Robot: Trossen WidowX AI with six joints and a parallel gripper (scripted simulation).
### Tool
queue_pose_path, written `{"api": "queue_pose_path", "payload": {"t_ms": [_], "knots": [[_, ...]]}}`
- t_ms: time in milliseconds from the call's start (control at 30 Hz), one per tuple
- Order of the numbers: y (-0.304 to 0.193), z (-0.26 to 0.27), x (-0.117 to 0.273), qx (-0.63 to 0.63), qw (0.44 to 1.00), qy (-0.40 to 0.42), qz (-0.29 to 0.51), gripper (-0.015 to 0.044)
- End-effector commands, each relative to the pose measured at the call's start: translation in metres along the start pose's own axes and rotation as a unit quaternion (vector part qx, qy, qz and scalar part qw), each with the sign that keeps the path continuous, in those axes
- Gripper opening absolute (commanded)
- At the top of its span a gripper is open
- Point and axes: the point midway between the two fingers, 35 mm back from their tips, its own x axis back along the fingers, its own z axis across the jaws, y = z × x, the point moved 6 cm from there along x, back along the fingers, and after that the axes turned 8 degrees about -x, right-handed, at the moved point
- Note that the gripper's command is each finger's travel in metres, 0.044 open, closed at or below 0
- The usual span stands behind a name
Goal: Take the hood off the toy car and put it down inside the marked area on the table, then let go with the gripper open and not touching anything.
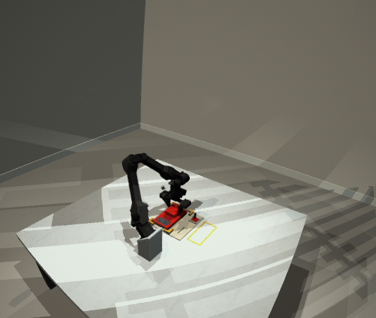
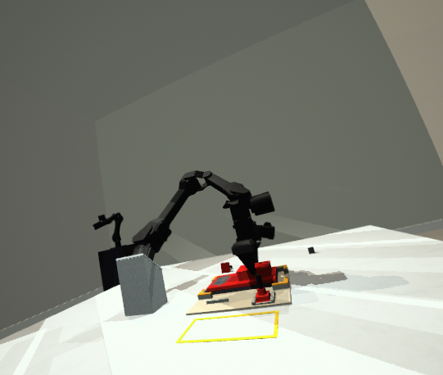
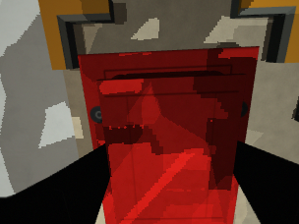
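Observation:
The red toy car (image 1: 169,221) (image 2: 237,282) (image 3: 89,66) sits on the beige board. Its hood (image 1: 172,211) (image 2: 264,267) (image 3: 157,172) is the raised red panel on top of it. My gripper (image 1: 175,207) (image 2: 254,273) (image 3: 168,147) is down at the hood, one black finger against each long side. It is shut on the hood, its fingers spread wide by the hood's width. The hood lies over the car body; I cannot tell whether there is a gap beneath it. The marked area (image 1: 194,241) (image 2: 227,340) is a yellow outline beside the board, with nothing in it.
The beige board (image 1: 180,237) (image 2: 237,308) carries orange corner brackets (image 1: 168,230) (image 2: 205,294) and a red piece with a black knob (image 1: 194,219) (image 2: 262,295), between the car and the marked area. A grey block stands near the board.

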Motion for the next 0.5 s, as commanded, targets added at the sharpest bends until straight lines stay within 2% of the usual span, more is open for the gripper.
{"api": "queue_pose_path", "payload": {"t_ms": [0, 333, 467], "knots": [[0.0, 0.0004, -0.0001, 0.001, 1.0, 0.0, 0.0, 0.0275], [0.0003, 0.0003, 0.0047, 0.001, 1.0, 0.0, 0.0, 0.0012], [0.0004, 0.0002, 0.0073, 0.001, 1.0, 0.0, 0.0, 0.0]]}}
